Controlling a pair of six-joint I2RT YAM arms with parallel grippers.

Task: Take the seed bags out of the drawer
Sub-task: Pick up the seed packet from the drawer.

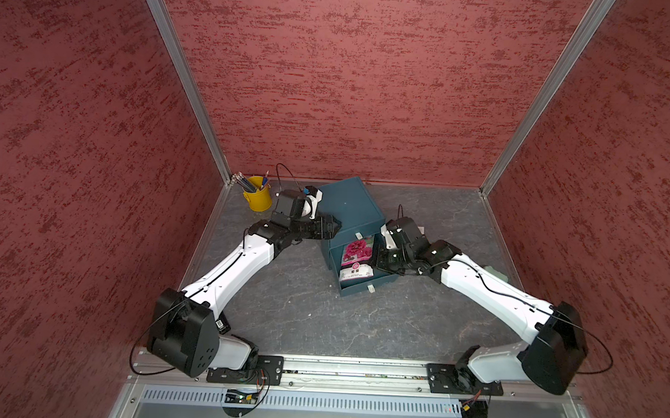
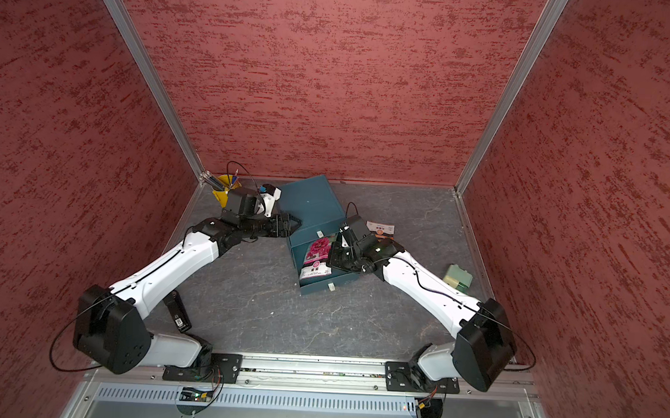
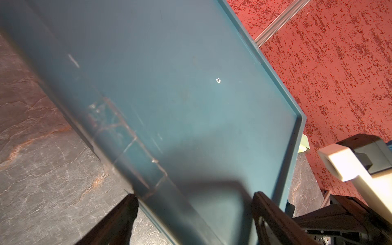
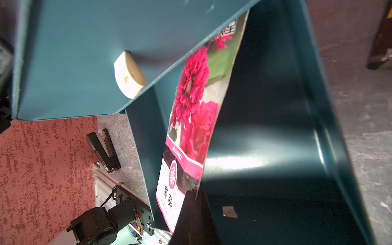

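Pink seed bag in open drawer — right jaws together on its edge.
Left jaws apart astride the cabinet corner; whether they pinch, you cannot tell. A top view shows you an orange seed bag on the tabletop.

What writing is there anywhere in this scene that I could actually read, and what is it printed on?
"HOLLYHOCK": on the pink band of the pink seed bag in the drawer.
"蜀葵": on that bag's white bottom part.
Cut-off large characters at the bag's top and its fine print: unreadable.
Orange seed bag: print too small.
Label on the black stapler: too small.
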